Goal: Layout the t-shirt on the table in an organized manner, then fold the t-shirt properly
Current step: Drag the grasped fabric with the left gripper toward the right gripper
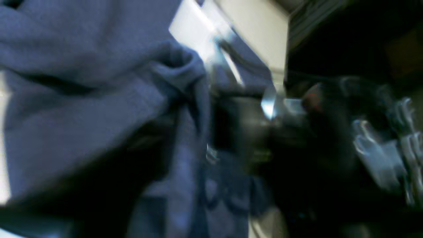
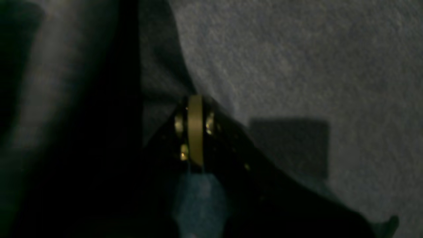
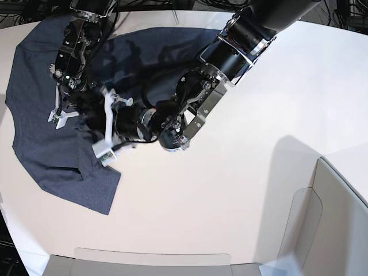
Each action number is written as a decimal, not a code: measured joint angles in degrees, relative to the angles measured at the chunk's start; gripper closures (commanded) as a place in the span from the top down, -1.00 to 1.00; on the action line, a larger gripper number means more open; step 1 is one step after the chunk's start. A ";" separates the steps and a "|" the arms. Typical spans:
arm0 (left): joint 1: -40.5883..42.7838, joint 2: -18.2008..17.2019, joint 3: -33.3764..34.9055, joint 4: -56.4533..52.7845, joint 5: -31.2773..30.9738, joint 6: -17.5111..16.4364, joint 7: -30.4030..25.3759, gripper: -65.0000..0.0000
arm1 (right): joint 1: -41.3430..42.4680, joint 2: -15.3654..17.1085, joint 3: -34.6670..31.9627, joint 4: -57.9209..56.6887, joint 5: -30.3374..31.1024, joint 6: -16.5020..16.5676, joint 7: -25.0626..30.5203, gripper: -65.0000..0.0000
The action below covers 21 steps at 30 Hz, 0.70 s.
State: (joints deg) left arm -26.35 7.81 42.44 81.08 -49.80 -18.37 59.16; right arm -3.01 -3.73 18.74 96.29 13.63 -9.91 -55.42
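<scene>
White and plain, the table (image 3: 241,190) filled most of the base view, and pale panels (image 3: 322,224) were seen at the lower right and along the bottom edge. The t-shirt (image 3: 40,115) was spread over the upper left of that frame, partly flat on the table, with some folds near the middle where both arms met.

The left gripper (image 3: 106,123) was reached in from the upper right, and its white fingers (image 3: 105,148) were seen standing slightly apart above the edge of the cloth. Whether they touched the cloth could not be told. In the left wrist view the t-shirt (image 1: 92,99) was shown bunched and blurred at the left, and a strip of table (image 1: 257,29) was shown at the top.

The right gripper (image 3: 60,115) was placed at the far left, over the cloth. In the right wrist view its tips (image 2: 195,129) were seen pressed together, with grey fabric (image 2: 297,66) all around them; a pinched fold could not be confirmed.
</scene>
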 measured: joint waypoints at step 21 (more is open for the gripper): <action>0.48 -2.19 -16.09 5.33 -0.35 -1.33 9.44 -0.28 | -2.73 2.45 0.15 12.09 -1.09 -1.07 -7.61 -1.00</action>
State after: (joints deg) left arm -25.87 5.63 26.35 86.41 -50.15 -19.70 68.60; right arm -5.74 -1.28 18.90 108.38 12.53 -10.98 -63.02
